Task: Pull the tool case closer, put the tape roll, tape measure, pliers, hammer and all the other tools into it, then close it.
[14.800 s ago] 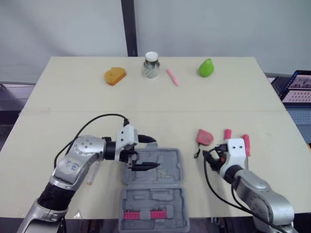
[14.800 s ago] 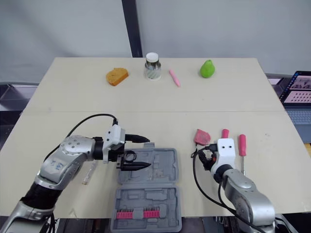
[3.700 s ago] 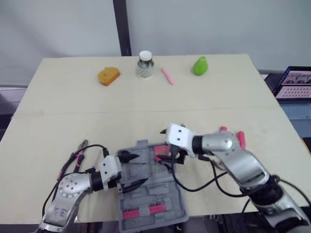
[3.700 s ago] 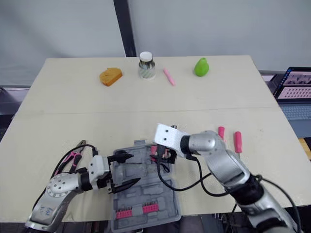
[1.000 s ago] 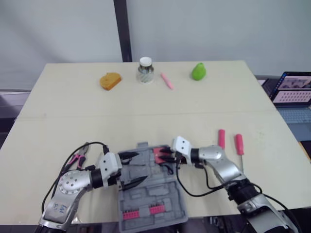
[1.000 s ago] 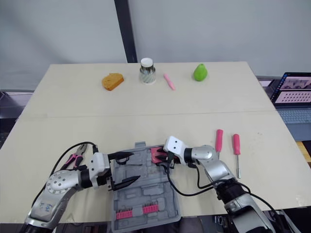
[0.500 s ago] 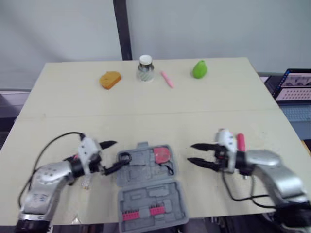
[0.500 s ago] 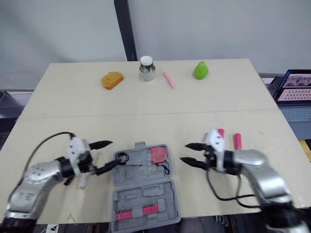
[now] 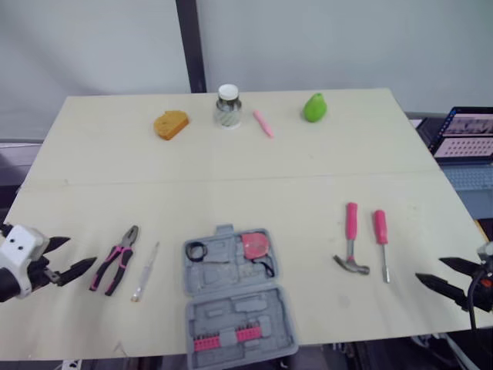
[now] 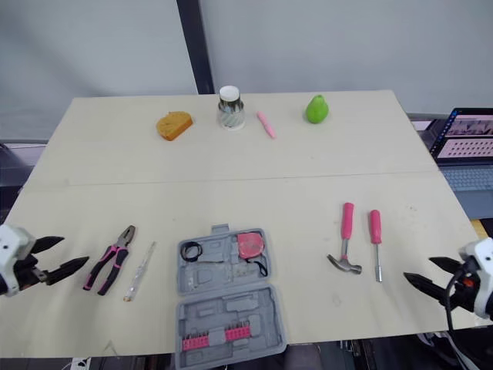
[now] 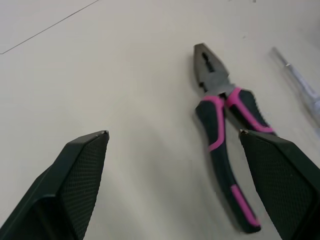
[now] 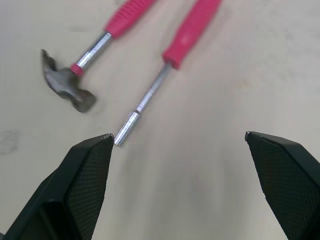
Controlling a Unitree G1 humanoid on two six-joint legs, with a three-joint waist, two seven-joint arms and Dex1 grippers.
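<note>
The grey tool case (image 9: 235, 308) lies open near the table's front edge. A pink tape measure (image 9: 255, 246) and a black tape roll (image 9: 194, 250) sit in its far half. Left of the case lie pink-handled pliers (image 9: 114, 260) and a clear-handled screwdriver (image 9: 145, 271). To its right lie a pink hammer (image 9: 350, 239) and a pink nut driver (image 9: 380, 243). My left gripper (image 9: 82, 250) is open at the table's left edge, just left of the pliers (image 11: 225, 115). My right gripper (image 9: 430, 268) is open at the front right, short of the nut driver (image 12: 165, 65) and hammer (image 12: 80, 65).
Along the far edge stand an orange bread-shaped piece (image 9: 170, 123), a lidded jar (image 9: 227, 105), a pink marker (image 9: 263, 122) and a green pear (image 9: 313, 108). A laptop (image 9: 464, 142) sits beyond the table's right side.
Both arms have drawn back from the case to the table's left and right edges, uncovering the pliers and hammer. The tape measure stays in the case.
</note>
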